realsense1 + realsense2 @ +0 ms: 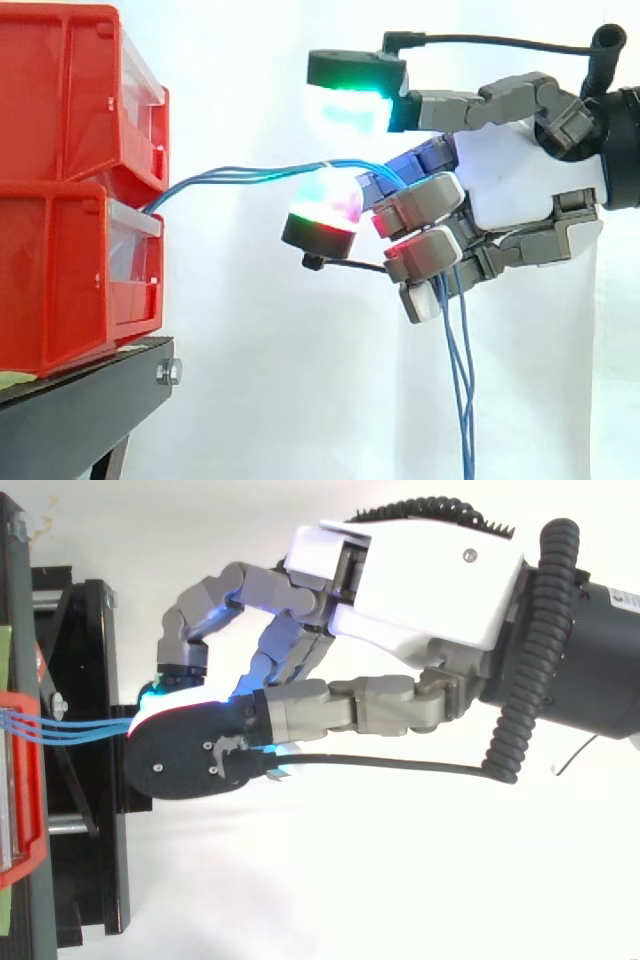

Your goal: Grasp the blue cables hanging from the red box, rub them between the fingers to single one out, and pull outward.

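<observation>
Several thin blue cables (240, 175) leave the gap between the upper red bin (60, 90) and the lower red bin (60, 280) and run right to my hand (520, 180). They pass over a fingertip pad (325, 205) glowing red and green, go in behind the curled fingers, and hang down below the hand. The thumb pad (350, 100), glowing green and cyan, stands above the cables and apart from them. In the top view the cables (80, 730) stretch almost straight from the bin's front (25, 850) to the hand (420, 580).
The bins sit on a black stand (80, 400) at the left, with a bolt at its edge. A white curtain lies behind everything. There is open air under and to the left of the hand.
</observation>
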Robot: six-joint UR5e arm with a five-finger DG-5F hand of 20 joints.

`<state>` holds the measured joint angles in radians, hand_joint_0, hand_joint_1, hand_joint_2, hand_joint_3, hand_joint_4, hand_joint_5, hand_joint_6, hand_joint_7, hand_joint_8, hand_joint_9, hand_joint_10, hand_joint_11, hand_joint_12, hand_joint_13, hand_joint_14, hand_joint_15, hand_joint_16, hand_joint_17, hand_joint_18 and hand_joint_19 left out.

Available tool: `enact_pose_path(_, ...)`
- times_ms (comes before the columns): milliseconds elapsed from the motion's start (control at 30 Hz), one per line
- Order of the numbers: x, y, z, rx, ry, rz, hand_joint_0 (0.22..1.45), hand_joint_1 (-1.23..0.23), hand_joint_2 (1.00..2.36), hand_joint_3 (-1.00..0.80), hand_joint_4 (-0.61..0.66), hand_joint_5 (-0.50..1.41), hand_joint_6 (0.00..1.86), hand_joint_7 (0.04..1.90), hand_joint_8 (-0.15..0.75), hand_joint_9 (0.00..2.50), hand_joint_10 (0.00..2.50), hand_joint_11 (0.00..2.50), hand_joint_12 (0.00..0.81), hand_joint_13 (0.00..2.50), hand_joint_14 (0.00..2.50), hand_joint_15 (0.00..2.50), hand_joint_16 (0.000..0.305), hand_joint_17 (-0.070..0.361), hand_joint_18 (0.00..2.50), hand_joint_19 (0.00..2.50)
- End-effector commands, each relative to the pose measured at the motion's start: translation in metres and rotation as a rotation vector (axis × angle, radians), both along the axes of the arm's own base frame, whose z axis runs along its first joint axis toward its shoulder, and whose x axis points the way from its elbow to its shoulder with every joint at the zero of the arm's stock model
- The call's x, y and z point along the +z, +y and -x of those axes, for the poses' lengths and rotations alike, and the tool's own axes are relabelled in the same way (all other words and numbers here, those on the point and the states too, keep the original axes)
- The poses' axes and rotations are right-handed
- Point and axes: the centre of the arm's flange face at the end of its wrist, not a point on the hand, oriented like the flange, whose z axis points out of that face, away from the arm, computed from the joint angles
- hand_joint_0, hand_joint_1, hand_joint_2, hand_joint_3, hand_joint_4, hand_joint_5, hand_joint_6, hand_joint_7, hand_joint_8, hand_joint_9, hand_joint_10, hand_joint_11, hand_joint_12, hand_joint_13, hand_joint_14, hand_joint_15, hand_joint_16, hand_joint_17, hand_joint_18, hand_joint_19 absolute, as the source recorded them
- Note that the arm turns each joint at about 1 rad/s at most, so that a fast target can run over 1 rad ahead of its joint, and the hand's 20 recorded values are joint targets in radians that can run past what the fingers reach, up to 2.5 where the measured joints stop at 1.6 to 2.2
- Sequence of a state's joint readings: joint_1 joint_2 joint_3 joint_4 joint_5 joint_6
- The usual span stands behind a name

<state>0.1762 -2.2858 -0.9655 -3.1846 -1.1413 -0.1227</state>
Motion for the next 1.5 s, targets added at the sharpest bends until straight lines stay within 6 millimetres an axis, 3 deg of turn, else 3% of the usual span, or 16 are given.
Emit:
enact_pose_path(0, 0.0, 0.0, 0.0, 0.0, 0.001, 0.0, 0.59, -0.61, 1.02, -0.22, 0.15, -0.15, 0.92, 0.99, 0.262, 1.24, 0.25, 1.5, 0.356, 1.18, 0.03, 1.18, 0.046, 0.103, 0.87, 0.85)
enact_pose_path(200, 0.001, 0.0, 0.0, 0.0, -0.004, -0.001, 0.62, -0.74, 1.02, -0.1, 0.09, -0.14, 0.93, 1.02, 0.287, 1.24, 0.33, 1.46, 0.375, 1.19, 0.03, 1.18, 0.048, 0.108, 0.91, 0.82)
enact_pose_path(400, 0.001, 0.0, -0.001, 0.0, -0.011, -0.002, 0.66, -0.84, 1.02, -0.04, -0.06, -0.16, 0.95, 1.14, 0.245, 1.17, 0.24, 1.54, 0.341, 1.14, 0.03, 1.19, 0.044, 0.098, 0.86, 0.83)
enact_pose_path(567, 0.0, -0.003, -0.002, -0.003, -0.011, 0.011, 0.69, -0.89, 1.02, -0.15, -0.04, -0.18, 0.95, 1.12, 0.238, 1.13, 0.22, 1.55, 0.335, 1.11, 0.03, 1.18, 0.043, 0.097, 0.84, 0.81)
enact_pose_path(700, 0.002, -0.003, -0.002, -0.003, -0.013, 0.009, 0.72, -0.9, 1.01, -0.39, 0.01, -0.18, 0.95, 1.02, 0.23, 1.13, 0.18, 1.54, 0.338, 1.09, 0.03, 1.15, 0.043, 0.097, 0.83, 0.79)
enact_pose_path(800, 0.0, -0.003, -0.002, -0.001, -0.011, 0.009, 0.69, -0.87, 1.0, -0.5, 0.06, -0.17, 0.95, 0.98, 0.235, 1.13, 0.17, 1.54, 0.338, 1.09, 0.03, 1.15, 0.043, 0.096, 0.82, 0.79)
enact_pose_path(900, 0.001, -0.003, -0.001, -0.001, -0.011, 0.009, 0.57, -0.79, 1.0, -0.5, 0.1, -0.17, 0.94, 0.93, 0.249, 1.17, 0.11, 1.53, 0.346, 1.1, 0.03, 1.15, 0.043, 0.097, 0.83, 0.81)
enact_pose_path(933, 0.001, -0.004, -0.001, -0.003, -0.011, 0.009, 0.53, -0.7, 1.0, -0.5, 0.11, -0.17, 0.93, 0.97, 0.261, 1.19, 0.12, 1.54, 0.362, 1.12, 0.03, 1.15, 0.045, 0.101, 0.84, 0.82)
enact_pose_path(1100, 0.006, -0.008, -0.002, -0.004, -0.016, 0.008, 0.55, -0.47, 1.0, -0.5, 0.12, -0.16, 0.91, 1.05, 0.253, 1.24, 0.0, 1.59, 0.349, 1.13, 0.03, 1.15, 0.044, 0.1, 0.84, 0.87)
enact_pose_path(1167, 0.009, -0.01, -0.002, -0.001, -0.015, 0.008, 0.57, -0.46, 1.0, -0.47, 0.12, -0.16, 0.91, 1.06, 0.248, 1.24, 0.0, 1.58, 0.34, 1.12, 0.03, 1.16, 0.044, 0.099, 0.84, 0.88)
enact_pose_path(1367, 0.011, -0.011, -0.002, -0.001, -0.008, 0.013, 0.6, -0.69, 1.01, -0.17, 0.11, -0.15, 0.93, 1.08, 0.279, 1.26, 0.06, 1.52, 0.378, 1.16, 0.03, 1.12, 0.049, 0.11, 0.89, 0.83)
enact_pose_path(1467, 0.011, -0.011, -0.002, -0.001, -0.008, 0.013, 0.63, -0.77, 1.02, -0.08, 0.02, -0.15, 0.93, 1.16, 0.269, 1.26, 0.01, 1.56, 0.366, 1.15, 0.03, 1.13, 0.047, 0.105, 0.89, 0.83)
